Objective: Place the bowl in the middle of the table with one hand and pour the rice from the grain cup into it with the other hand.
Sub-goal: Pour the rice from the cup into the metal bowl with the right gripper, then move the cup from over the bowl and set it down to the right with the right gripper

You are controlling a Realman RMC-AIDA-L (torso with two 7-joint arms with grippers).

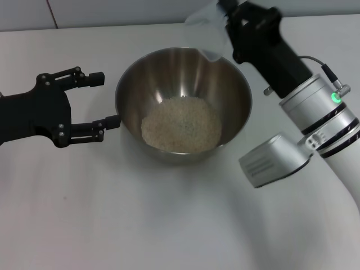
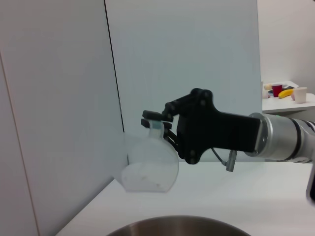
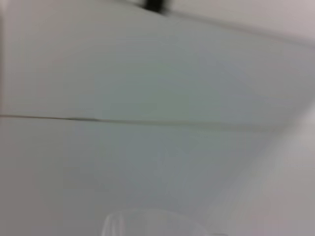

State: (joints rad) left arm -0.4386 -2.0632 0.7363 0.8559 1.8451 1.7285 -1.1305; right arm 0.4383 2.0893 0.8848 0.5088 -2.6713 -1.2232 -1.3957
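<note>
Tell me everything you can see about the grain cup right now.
The grain cup is a small clear plastic cup, nearly see-through. The right gripper holds it by the handle, raised above the far edge of the bowl and tipped over. It looks almost empty: only a few pale traces cling inside, while the rice lies heaped in the bowl. Nothing but the gripper touches the cup.
</note>
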